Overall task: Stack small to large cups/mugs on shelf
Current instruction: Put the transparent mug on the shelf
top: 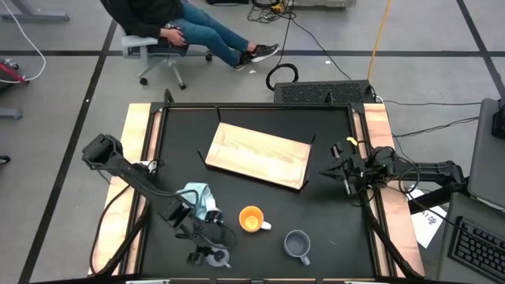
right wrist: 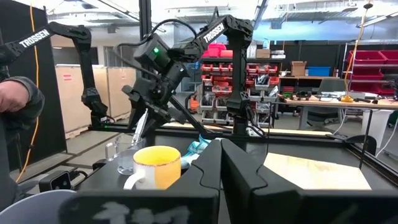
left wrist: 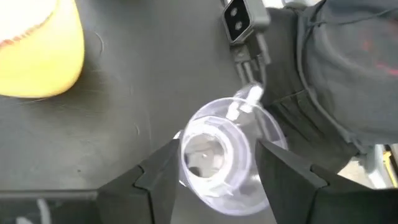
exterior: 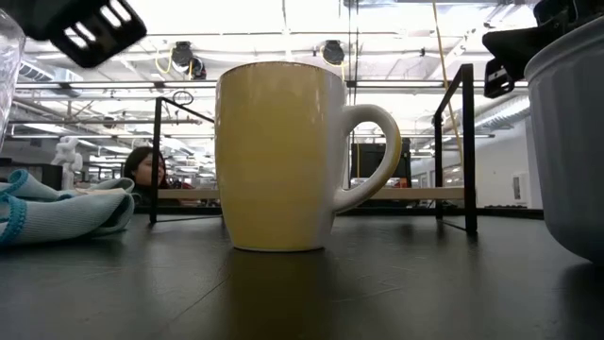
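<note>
The small clear glass cup (left wrist: 214, 158) is near the table's front edge, left of centre, between the fingers of my left gripper (top: 211, 255), which is open. It also shows in the right wrist view (right wrist: 124, 157). The orange mug with a white handle (top: 251, 219) stands upright on the black table to the cup's right. The grey-blue mug (top: 297, 245) stands farther right, near the front edge. The wooden board (top: 259, 155) lies flat at the far middle. My right gripper (top: 335, 170) is shut and empty, in the air by the board's right end. My left gripper has its two fingers open at the glass cup, not yet gripping it. The fingers slant down at it from the table's left. The cup sits mouth up. I cannot tell whether its base is on the table.
A light blue cloth (top: 197, 199) lies bunched just beyond my left gripper. A thin black frame (top: 260, 109) rims the table. A seated person (top: 181, 28) is beyond the far edge. Bare tabletop lies between the mugs and the board.
</note>
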`<state>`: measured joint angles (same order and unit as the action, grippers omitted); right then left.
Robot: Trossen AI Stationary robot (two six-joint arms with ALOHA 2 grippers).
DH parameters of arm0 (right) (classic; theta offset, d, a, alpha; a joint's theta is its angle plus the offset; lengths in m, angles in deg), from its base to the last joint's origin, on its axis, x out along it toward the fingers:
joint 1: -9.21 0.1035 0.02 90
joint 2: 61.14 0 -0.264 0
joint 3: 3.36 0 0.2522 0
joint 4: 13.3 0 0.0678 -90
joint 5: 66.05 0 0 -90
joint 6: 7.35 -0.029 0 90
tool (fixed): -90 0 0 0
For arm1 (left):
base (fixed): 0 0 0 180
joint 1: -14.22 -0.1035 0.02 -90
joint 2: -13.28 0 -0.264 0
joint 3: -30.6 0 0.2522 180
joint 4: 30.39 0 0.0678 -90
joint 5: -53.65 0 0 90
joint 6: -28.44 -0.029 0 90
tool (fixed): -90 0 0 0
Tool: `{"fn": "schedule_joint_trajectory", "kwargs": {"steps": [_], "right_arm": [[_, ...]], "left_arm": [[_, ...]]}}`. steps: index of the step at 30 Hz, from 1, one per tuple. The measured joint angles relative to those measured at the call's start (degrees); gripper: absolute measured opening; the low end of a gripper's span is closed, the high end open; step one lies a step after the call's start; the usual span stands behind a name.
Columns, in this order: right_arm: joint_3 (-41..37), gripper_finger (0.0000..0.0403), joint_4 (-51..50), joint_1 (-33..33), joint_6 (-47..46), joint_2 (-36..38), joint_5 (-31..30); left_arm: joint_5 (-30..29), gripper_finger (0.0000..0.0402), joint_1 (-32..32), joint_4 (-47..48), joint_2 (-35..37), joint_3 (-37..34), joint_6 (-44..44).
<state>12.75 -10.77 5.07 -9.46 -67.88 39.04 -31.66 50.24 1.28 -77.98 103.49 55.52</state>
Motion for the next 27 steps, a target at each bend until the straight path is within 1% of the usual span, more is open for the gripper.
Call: {"fn": "schedule_joint_trajectory", "kwargs": {"steps": [5,14,27], "right_arm": [[0.0,0.0,-0.11,0.01,-0.02,-0.24,0.0],[0.0,0.0,-0.29,0.01,-0.02,-0.39,0.0],[-0.01,0.0,-0.33,0.01,-0.15,-0.39,0.0]], "left_arm": [[1.12,0.0209,-0.07,-1.52,-2.09,-0.04,-0.22],[1.32,0.021,-0.05,-1.42,-4.09,-0.04,0.42],[-0.16,0.0209,-0.12,-1.35,-3.83,-0.02,-1.34]]}}
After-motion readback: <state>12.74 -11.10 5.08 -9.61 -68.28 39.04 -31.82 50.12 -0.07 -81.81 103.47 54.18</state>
